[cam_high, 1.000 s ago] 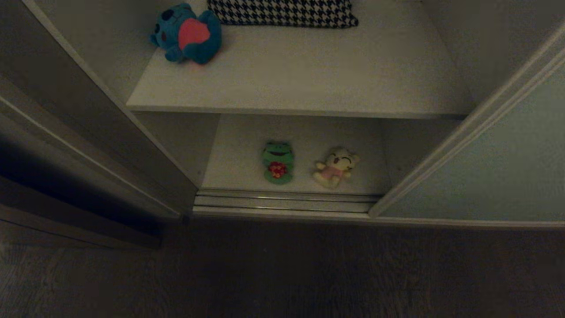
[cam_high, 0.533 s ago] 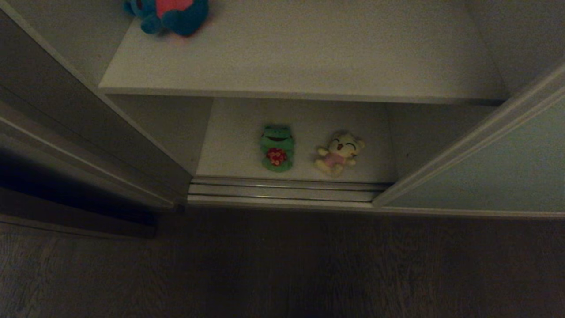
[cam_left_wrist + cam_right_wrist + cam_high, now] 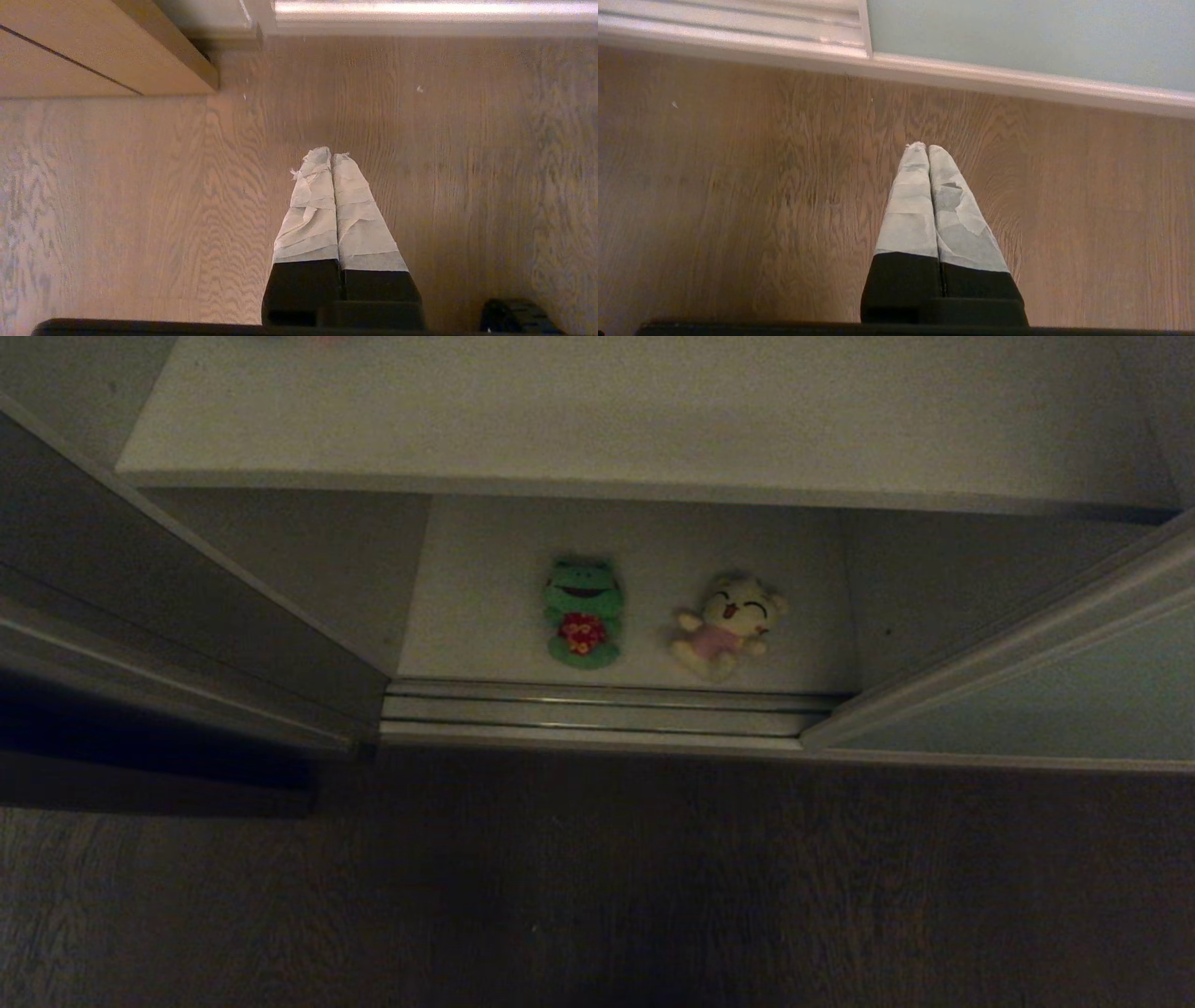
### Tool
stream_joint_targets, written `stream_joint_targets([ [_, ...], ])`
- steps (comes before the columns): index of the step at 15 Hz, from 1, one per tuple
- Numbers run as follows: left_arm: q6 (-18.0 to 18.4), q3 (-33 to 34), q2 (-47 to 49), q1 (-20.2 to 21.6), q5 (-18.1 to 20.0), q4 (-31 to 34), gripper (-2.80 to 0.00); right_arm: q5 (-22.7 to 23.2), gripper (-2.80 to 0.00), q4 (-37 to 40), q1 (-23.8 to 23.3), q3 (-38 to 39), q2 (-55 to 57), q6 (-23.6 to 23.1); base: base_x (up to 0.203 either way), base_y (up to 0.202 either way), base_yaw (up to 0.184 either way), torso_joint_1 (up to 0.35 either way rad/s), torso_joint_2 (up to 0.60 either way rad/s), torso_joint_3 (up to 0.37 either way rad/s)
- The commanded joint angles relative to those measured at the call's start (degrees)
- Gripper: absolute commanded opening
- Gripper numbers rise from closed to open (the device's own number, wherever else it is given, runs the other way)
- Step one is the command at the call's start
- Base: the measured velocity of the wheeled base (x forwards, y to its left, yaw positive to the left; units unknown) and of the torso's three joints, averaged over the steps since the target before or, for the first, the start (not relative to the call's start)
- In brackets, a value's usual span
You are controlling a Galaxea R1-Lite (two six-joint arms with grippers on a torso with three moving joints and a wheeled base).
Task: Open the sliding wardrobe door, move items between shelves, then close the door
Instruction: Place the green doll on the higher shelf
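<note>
Currently the sliding wardrobe door (image 3: 1074, 695) is standing pushed aside at the right edge of the head view, its pale grey-green panel and cream frame running diagonally from lower centre to upper right, leaving the wardrobe open. Across the top of that frame the upper shelf (image 3: 635, 411) is showing as a wide white board. Below it, in the middle of the frame, the lower shelf (image 3: 476, 616) is carrying two toys: the green frog (image 3: 583, 612) is lying face up at centre, and the yellow plush (image 3: 729, 624) with its pink belly is lying just beside it to the right, apart from it. Silver floor rails (image 3: 597, 714) are running just in front of them, and dark wood floor (image 3: 597, 887) is filling the lower half of the frame.

Neither arm is appearing in the head view. In the left wrist view the left gripper (image 3: 331, 156) is hanging over the floor at frame centre with its taped fingers (image 3: 310, 210) pressed together, clenched on nothing. In the right wrist view the right gripper (image 3: 927, 148) is doing likewise, taped fingers (image 3: 910, 205) clenched and empty, with the door panel filling the upper right of that frame.
</note>
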State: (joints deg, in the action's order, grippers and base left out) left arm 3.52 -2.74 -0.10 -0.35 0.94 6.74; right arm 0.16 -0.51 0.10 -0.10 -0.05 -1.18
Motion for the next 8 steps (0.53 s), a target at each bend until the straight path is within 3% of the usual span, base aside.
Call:
stream_joint_targets([
  [1, -0.01, 0.02, 0.10, 0.00, 0.03, -0.06, -2.80, 0.02, -2.80, -0.02, 0.00, 0.01, -0.04, -0.04, 0.000, 0.000, 0.000, 0.007, 0.00, -0.195],
  [5, 0.00, 0.10, 0.10, 0.00, -0.14, -0.24, -2.80, 0.02, -2.80, -0.02, 0.08, 0.01, -0.04, -0.05, 0.000, 0.000, 0.000, 0.005, 0.00, -0.131],
  [8, 2.80, 0.19, 0.10, 0.00, -0.15, -0.41, -2.80, 0.02, -2.80, -0.02, 0.03, 0.01, -0.04, 0.04, 0.000, 0.000, 0.000, -0.001, 0.00, -0.012],
])
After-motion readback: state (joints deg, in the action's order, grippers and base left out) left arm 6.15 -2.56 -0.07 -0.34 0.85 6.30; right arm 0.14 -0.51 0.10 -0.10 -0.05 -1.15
